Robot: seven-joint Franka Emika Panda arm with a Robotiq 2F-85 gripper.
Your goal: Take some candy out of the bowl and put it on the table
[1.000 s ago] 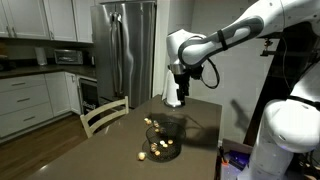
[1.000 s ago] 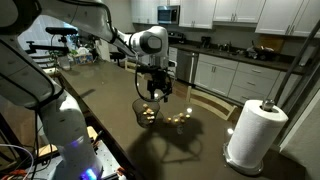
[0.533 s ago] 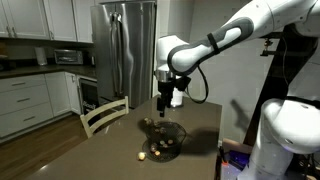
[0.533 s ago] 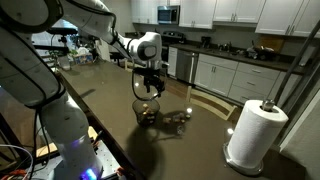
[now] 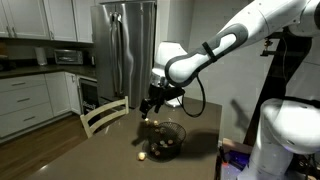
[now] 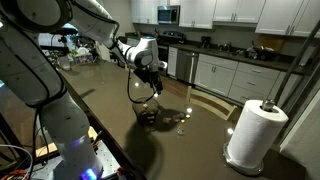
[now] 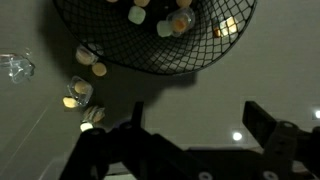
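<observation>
The dark wire bowl [image 7: 150, 45] sits on the dark brown table [image 7: 200, 90], at the top of the wrist view. A few yellowish candy pieces [image 7: 172, 25] lie inside it. Other candy pieces [image 7: 78, 92] lie on the table just left of the bowl. My gripper [image 7: 198, 120] is open and empty, off the bowl's rim over bare table. In both exterior views the gripper [image 5: 150, 106] [image 6: 152, 87] hangs tilted a little above the bowl [image 5: 166, 140] [image 6: 147, 112]. Loose candy [image 5: 142, 155] [image 6: 178, 120] lies on the table beside the bowl.
A pale wooden chair [image 5: 104, 116] stands at the table's edge by the fridge [image 5: 125, 50]. A paper towel roll [image 6: 250, 135] stands on the table's far end. A small clear wrapper [image 7: 14, 66] lies left of the bowl.
The gripper has swung sideways off the bowl's centre, toward the chair side, and tilted. The bowl and loose candy have stayed put.
</observation>
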